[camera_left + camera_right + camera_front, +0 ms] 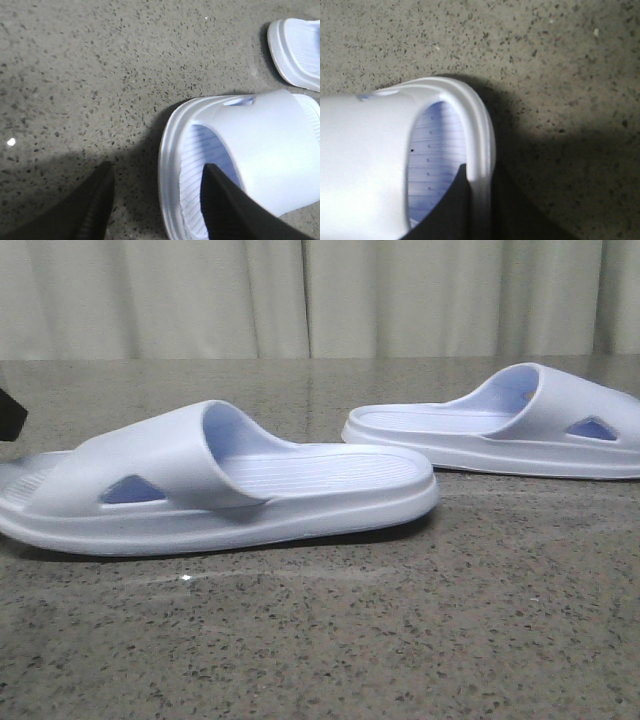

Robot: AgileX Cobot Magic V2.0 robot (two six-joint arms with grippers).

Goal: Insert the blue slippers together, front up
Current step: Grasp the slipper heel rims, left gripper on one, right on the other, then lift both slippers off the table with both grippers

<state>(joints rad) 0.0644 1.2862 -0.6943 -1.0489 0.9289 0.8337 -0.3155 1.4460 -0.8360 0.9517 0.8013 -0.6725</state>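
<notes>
Two pale blue slippers lie sole down on the speckled stone table. The near left slipper [200,485] has its strap toward the left. The far right slipper [520,425] has its strap toward the right. My left gripper [157,167] is open. It straddles the toe rim of the left slipper [270,145], with one finger [225,205] over the ribbed footbed and the other over the table. My right gripper [479,172] is shut on the toe rim of the right slipper [365,150], with one finger inside the opening and one outside.
The grey speckled table [400,630] runs back to a pale curtain [320,295]. A black part [10,415] shows at the front view's left edge. The heel of the other slipper [297,50] shows in the left wrist view.
</notes>
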